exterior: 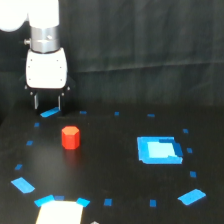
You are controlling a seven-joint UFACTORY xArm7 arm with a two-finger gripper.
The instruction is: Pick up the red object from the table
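The red object (70, 137) is a small red-orange stubby block standing on the black table (110, 165), left of the middle. My gripper (47, 103) hangs from a white body at the upper left, above and behind the block and a little to the exterior view's left of it. Its two dark fingers (36, 102) point down, stand apart and hold nothing. The fingertips are above the table, over a blue tape mark (49, 113).
A bright blue rectangle (158, 150) lies on the table at the exterior view's right. Small blue tape marks ring the table, with larger ones at the front left (22, 185) and front right (192, 196). A pale patch (59, 212) sits at the front edge. A black curtain hangs behind.
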